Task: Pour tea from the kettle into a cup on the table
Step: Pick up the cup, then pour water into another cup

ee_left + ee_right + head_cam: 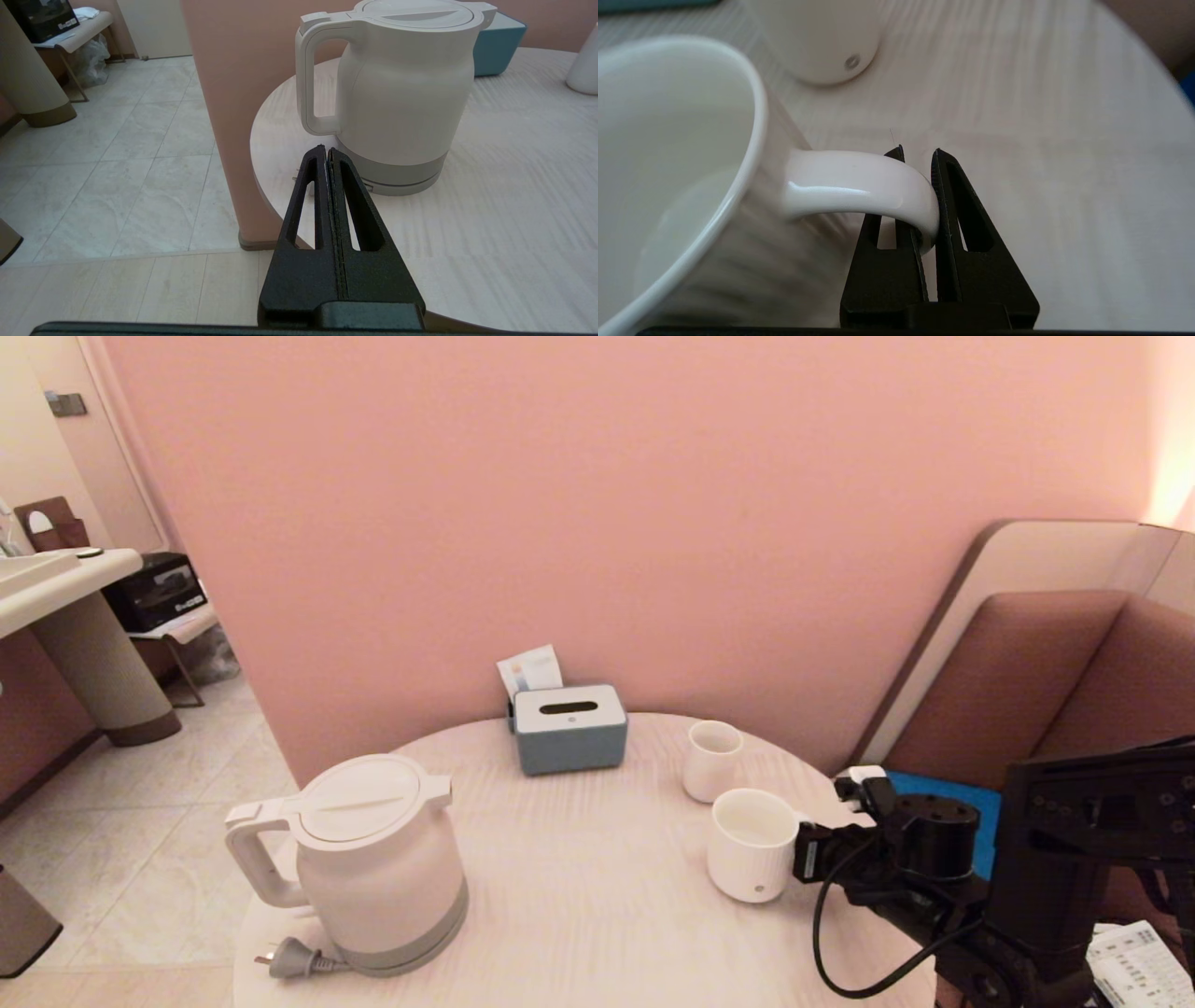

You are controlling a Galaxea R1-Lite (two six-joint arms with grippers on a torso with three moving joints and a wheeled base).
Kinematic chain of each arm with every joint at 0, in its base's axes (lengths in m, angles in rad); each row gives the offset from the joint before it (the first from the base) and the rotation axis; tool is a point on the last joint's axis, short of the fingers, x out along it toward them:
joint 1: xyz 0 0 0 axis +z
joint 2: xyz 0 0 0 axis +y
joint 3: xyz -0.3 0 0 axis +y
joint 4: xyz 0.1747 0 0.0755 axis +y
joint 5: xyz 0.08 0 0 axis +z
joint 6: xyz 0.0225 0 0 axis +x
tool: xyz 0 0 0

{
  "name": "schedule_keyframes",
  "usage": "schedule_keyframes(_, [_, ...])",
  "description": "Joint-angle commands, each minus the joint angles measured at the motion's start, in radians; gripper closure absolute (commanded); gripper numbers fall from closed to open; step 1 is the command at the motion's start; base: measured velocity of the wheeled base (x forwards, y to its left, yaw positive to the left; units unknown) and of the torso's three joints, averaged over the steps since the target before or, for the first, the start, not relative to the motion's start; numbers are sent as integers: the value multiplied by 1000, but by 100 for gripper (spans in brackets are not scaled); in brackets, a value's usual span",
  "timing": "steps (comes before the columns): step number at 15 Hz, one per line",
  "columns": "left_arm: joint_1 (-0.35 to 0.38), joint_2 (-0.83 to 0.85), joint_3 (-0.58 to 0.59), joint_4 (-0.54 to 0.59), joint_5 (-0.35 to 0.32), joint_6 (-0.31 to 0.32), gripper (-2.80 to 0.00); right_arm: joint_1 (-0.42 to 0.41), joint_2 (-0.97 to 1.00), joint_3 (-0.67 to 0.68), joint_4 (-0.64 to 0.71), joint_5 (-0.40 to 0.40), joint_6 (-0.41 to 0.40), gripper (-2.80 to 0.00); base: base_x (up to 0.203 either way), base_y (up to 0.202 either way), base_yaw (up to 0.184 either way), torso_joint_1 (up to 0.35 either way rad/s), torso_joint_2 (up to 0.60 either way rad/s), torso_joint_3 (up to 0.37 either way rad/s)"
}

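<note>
The kettle (373,863) sits unlifted on its base at the tabletop's (579,896) left edge; the left gripper (327,154), fingers closed and empty, waits near its handle. The right gripper (920,186) pinches the cup's (752,845) handle. No pouring yet.

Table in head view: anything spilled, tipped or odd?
No spill or tipped item on the round pale wood-grain table. One oddity: the white plastic electric kettle's grey plug lies loose beside its base, unplugged. The right gripper is shut on the wide white ceramic mug's handle; the left gripper is shut, short of the kettle.
</note>
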Motion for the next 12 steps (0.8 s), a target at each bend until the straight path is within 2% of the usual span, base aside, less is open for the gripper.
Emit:
schedule_keyframes(1, [0,1,0,0,0,0,0,-12,-41,0,-41,1,2,0,0,0,0,0,0,0])
schedule_keyframes(7, [0,1,0,0,0,0,0,-45,-123,9,-21,0,14,0,0,0,0,0,0,0])
schedule_keyframes(12, [0,1,0,0,0,0,0,-130,-238,-83,169,7,12,0,0,0,0,0,0,0])
